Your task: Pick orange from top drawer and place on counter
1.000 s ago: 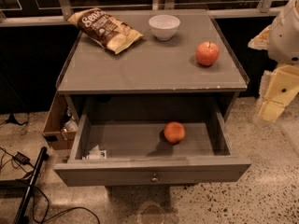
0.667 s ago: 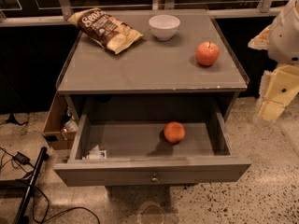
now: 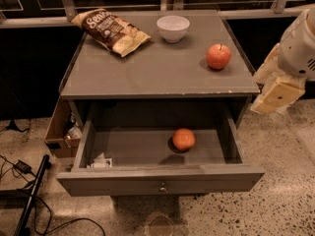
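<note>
The orange lies inside the open top drawer, right of its middle. The drawer is pulled out, its flat grey front with a small round knob facing me. The counter is the grey top of the cabinet above it. My gripper, cream-coloured, hangs in the air to the right of the cabinet, level with the counter's front right corner. It is apart from the orange and holds nothing that I can see.
On the counter are a chip bag at the back left, a white bowl at the back middle and a red apple at the right. A small white packet lies in the drawer's front left corner. A cardboard box and cables are on the floor at the left.
My gripper has shifted a little to the left, toward the cabinet's right side. The orange, the drawer and the things on the counter have not moved.
</note>
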`<action>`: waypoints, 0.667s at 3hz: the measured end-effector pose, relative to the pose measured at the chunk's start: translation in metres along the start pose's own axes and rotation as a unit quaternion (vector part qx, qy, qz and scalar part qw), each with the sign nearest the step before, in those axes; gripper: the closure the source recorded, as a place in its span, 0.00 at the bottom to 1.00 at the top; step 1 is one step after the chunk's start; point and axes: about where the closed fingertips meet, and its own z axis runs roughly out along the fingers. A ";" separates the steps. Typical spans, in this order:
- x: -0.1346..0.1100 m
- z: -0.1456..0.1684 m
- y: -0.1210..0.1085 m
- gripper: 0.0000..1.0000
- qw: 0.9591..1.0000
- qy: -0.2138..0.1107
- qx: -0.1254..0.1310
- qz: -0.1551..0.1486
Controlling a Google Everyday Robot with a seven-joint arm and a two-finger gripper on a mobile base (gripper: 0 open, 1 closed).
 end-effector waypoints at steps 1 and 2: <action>0.002 0.042 -0.004 0.72 0.999 -0.039 0.001 0.032; 0.002 0.094 -0.011 0.95 0.994 -0.087 0.000 0.067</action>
